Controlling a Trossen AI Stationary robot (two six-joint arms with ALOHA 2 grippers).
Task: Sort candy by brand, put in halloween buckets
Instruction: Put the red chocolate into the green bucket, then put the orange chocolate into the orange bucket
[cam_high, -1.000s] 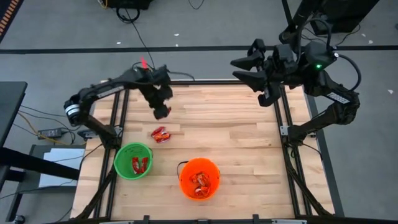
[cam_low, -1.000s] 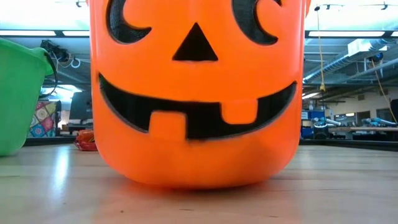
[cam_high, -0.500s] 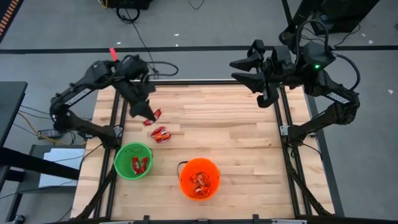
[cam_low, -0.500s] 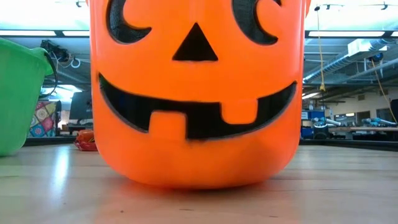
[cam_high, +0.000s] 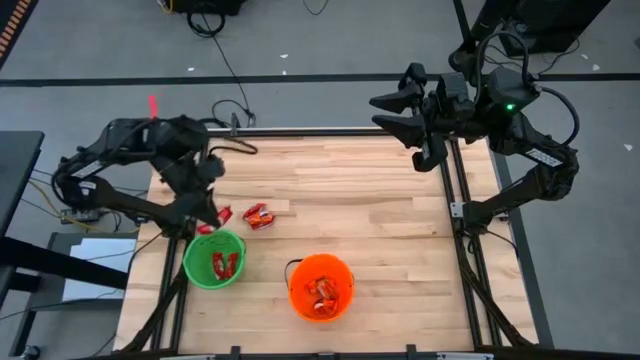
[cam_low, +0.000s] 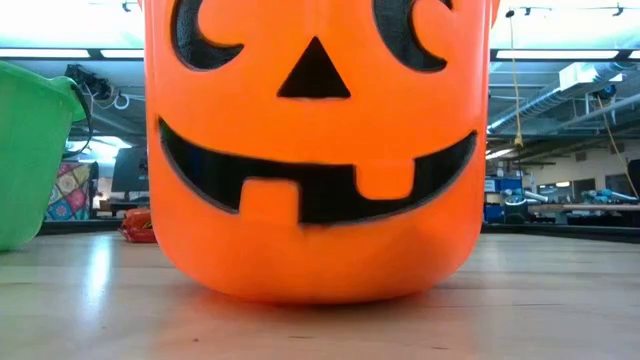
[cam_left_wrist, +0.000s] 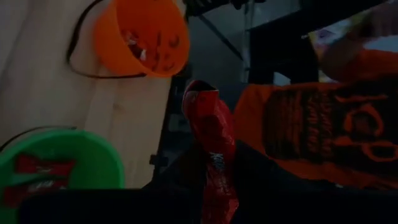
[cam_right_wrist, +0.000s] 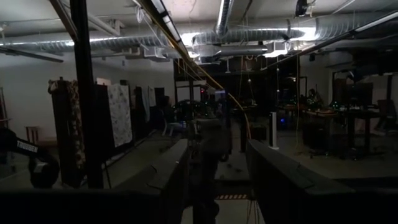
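Since the earlier frame, the left arm has swung from the table's far middle to its left edge, so that the left gripper (cam_high: 207, 222) now hangs just beyond the far rim of the green bucket (cam_high: 214, 258), clenched on a red candy (cam_left_wrist: 211, 134); the left wrist view shows this red wrapper pinched upright between the two dark fingers (cam_left_wrist: 180, 177). A small cluster of red candies (cam_high: 259, 215) rests on the wooden table (cam_high: 380, 210) a little farther toward the middle. Red wrappers lie inside the green bucket, which stands near the table's left front corner. An orange bucket (cam_high: 321, 287) stands to its right, close to the front edge, with red and orange-and-white wrappers inside and its thin dark handle lying on the wood. From the low view, the orange bucket (cam_low: 317, 150) fills the picture with its black pumpkin face, the green bucket (cam_low: 35, 155) sits at the left edge, and a candy (cam_low: 137, 226) shows on the table between them. Raised over the table's far right corner, well apart from both buckets, the right gripper (cam_high: 402, 112) waits with its fingers spread and nothing between them.
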